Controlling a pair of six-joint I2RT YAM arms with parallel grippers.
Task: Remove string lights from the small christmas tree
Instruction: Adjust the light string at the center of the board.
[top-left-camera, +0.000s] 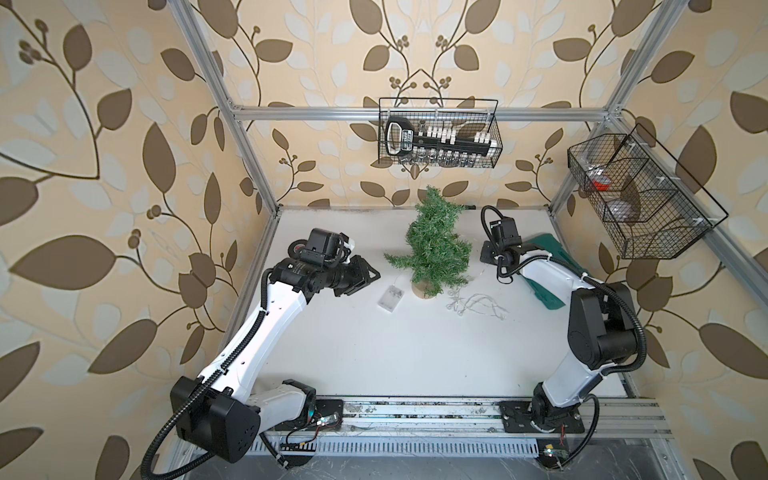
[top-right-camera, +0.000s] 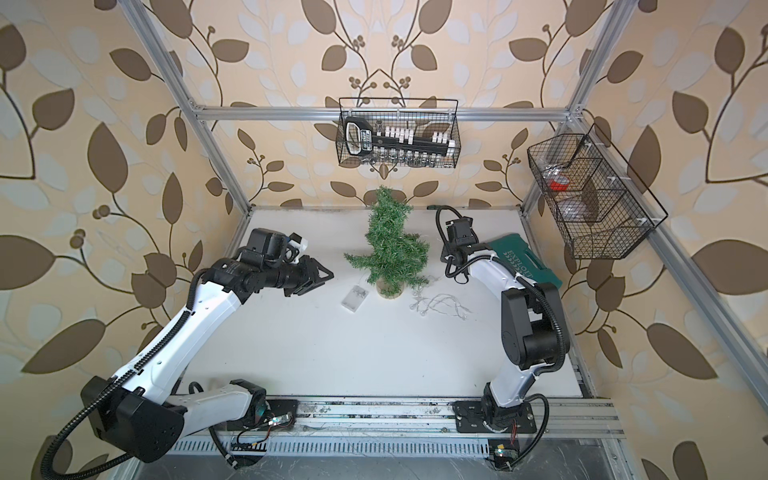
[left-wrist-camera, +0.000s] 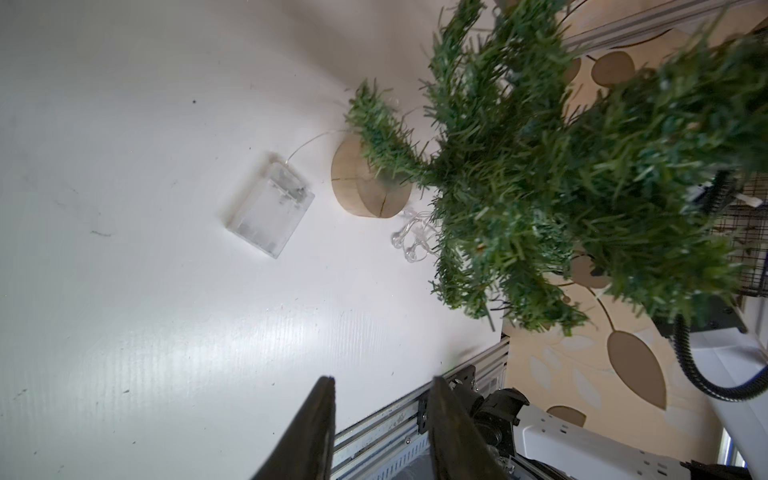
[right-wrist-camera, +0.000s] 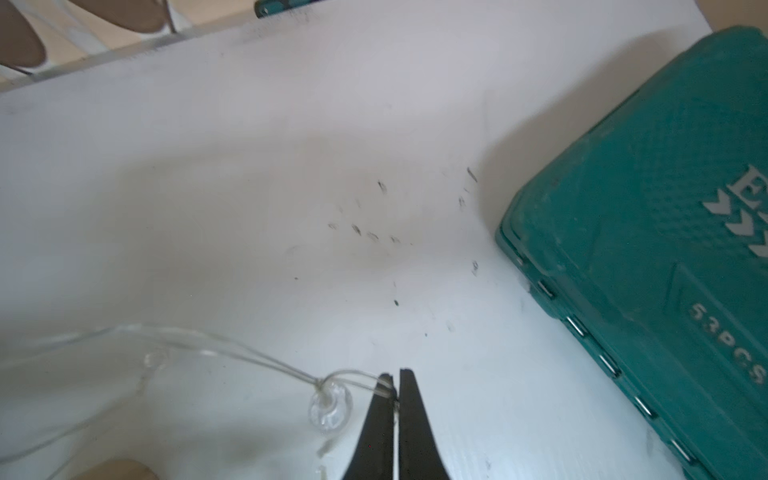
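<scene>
Right gripper (right-wrist-camera: 396, 380) fingers pinched together on string lights (right-wrist-camera: 330, 407) wire, just beside a bulb. Left gripper (left-wrist-camera: 382, 384) fingers apart, empty, facing tree (top-left-camera: 436, 245). Tree stands upright on wood base, tip up. Strand heaped on white table (top-left-camera: 374, 353) at base's right-arm side; battery box (top-left-camera: 390, 298) lies flat on the other side. Green case (right-wrist-camera: 644, 208) nearby; leaf-wallpaper walls.

A big green case (right-wrist-camera: 644, 208) lies on the white counter (top-left-camera: 395, 353). A black tape roll (top-left-camera: 297, 250) sits near the back. Two black wire baskets hang up high, one (top-left-camera: 386, 160) on the back wall and one (top-left-camera: 665, 241) on the side.
</scene>
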